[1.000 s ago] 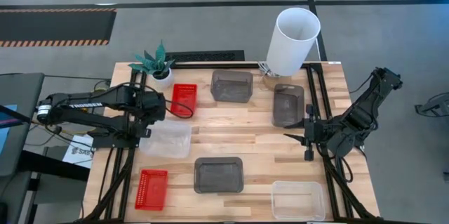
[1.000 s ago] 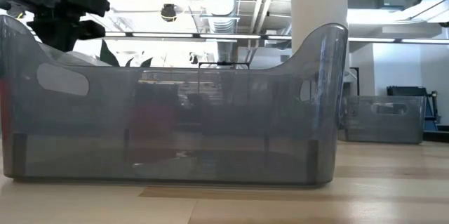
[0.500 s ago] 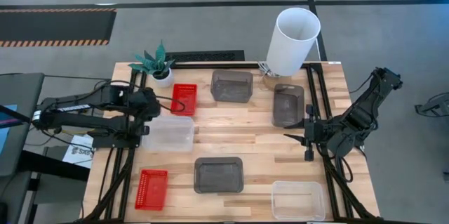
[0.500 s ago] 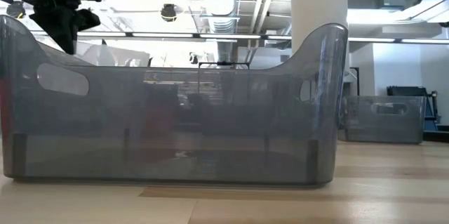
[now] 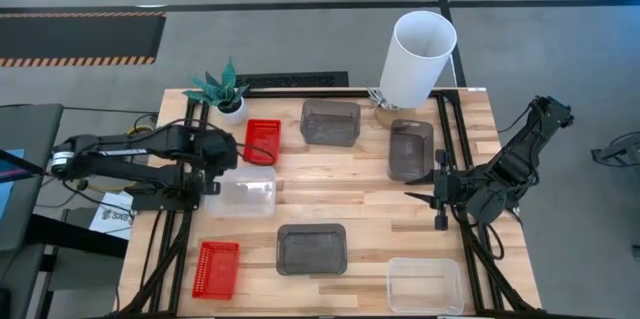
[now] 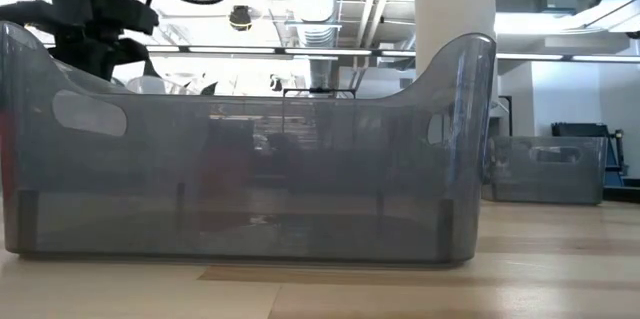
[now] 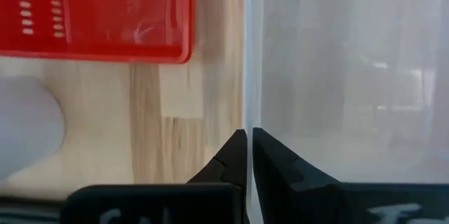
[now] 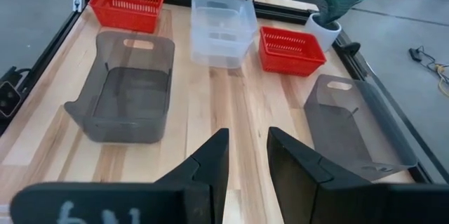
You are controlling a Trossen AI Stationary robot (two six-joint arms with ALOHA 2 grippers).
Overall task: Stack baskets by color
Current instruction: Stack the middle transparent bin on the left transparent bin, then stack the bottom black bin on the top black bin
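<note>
Pinched thin by the left gripper [image 7: 249,155] at its rim, the clear basket [image 5: 244,195] near the table's left edge, beside a red basket [image 5: 262,142]: light, stiff, probably slippery (best gripped at the wall or handle cutout); right gripper [image 8: 245,155] parked, half-open, empty.

table [image 5: 360,209]: wood | on it: baskets [image 5: 311,248], white cylinder [image 5: 417,57], potted plant [image 5: 224,90]
</note>
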